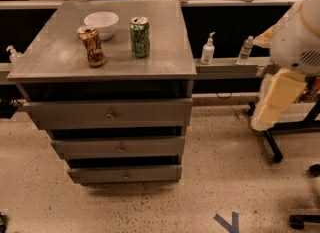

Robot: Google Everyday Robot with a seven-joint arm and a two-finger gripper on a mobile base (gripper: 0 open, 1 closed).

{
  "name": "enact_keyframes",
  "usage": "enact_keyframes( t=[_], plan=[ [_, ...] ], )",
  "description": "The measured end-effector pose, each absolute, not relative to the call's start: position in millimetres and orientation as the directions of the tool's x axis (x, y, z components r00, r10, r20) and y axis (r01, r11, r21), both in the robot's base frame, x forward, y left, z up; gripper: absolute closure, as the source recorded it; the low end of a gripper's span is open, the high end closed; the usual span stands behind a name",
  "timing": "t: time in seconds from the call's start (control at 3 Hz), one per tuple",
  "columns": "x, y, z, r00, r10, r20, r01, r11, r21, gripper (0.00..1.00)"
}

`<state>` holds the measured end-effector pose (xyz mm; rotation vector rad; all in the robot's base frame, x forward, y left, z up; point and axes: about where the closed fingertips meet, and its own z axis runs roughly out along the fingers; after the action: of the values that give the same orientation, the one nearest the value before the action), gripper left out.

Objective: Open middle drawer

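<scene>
The grey cabinet (65, 52) stands left of centre with three drawers stacked in its front. The middle drawer (90, 148) has a flat grey front and a small round knob (120, 149); its front lies in line with the others. The widest drawer (65, 114) is above it and the narrowest (100, 174) below. Only my white arm housing (300, 32) and my cream gripper fingers (277, 99) show at the right edge, well right of the cabinet. My gripper itself is in view.
On the cabinet top stand a white bowl (101, 23), a brown can (92, 46) and a green can (140, 37). Two bottles (207, 49) stand on a ledge behind. A black stand's wheeled legs (272, 149) are on the floor at right.
</scene>
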<state>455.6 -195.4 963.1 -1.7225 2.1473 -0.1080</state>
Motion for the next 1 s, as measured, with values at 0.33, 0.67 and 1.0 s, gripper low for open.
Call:
enact_keyframes(
  t=[0.33,0.67,1.0],
  plan=[
    [479.9,-140.9,889.2,-0.066,-0.955,-0.29,-0.952,0.147,-0.268,0.0],
    [480.8,-122.1,851.8,-0.043,-0.954,-0.297,-0.958,0.124,-0.258,0.0],
    [480.3,-113.0,846.7,-0.014,-0.947,-0.322,-0.967,0.095,-0.237,0.0]
  ],
)
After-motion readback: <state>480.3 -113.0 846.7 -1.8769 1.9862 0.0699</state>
